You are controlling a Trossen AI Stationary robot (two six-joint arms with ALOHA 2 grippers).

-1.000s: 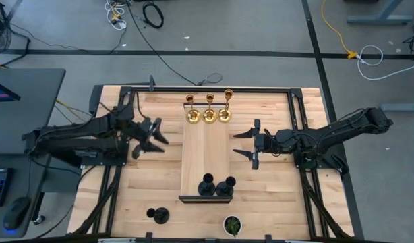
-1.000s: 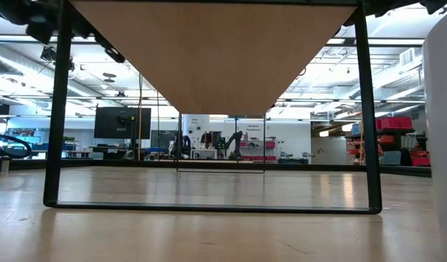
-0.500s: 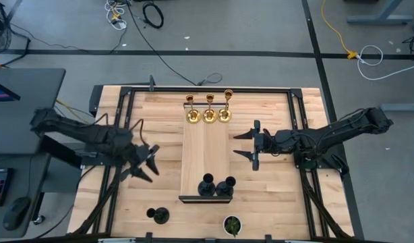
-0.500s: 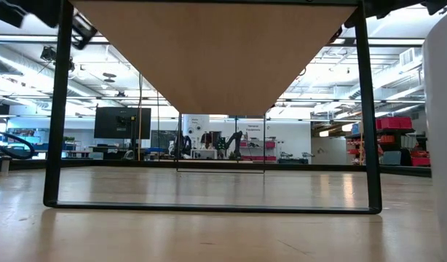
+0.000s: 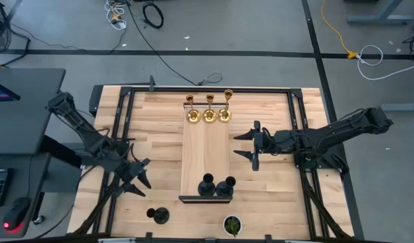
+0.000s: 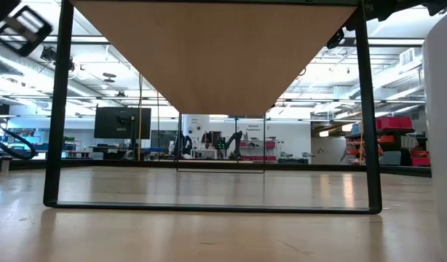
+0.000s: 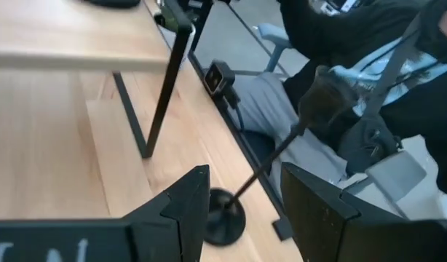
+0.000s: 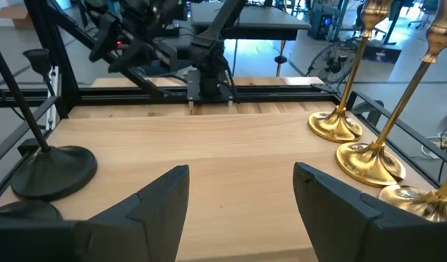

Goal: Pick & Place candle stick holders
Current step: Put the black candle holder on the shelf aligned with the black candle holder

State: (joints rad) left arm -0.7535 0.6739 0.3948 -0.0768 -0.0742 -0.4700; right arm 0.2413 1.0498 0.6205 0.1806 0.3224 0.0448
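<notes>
Three gold candle stick holders (image 5: 209, 113) stand on their round bases at the far end of a raised wooden platform (image 5: 205, 152); they also show in the right wrist view (image 8: 369, 156). Two black holders (image 5: 216, 186) stand at the platform's near end. A third black holder (image 5: 160, 214) stands on the table at the near left; its base (image 7: 222, 216) shows just beyond my left gripper (image 7: 242, 211). My left gripper (image 5: 138, 179) is open and empty, left of and farther back than that holder. My right gripper (image 5: 251, 143) is open and empty, right of the platform.
A round pot with a green plant (image 5: 232, 225) stands at the near edge. The platform's black frame legs (image 6: 57, 109) stand across the low view. A black metal frame (image 5: 126, 91) borders the table. Bare wood lies on both sides of the platform.
My left gripper has swung from beside the platform's left side toward the table's near edge and a little to the left, turning toward the black holder on the table. It stays open. My right arm has kept still.
</notes>
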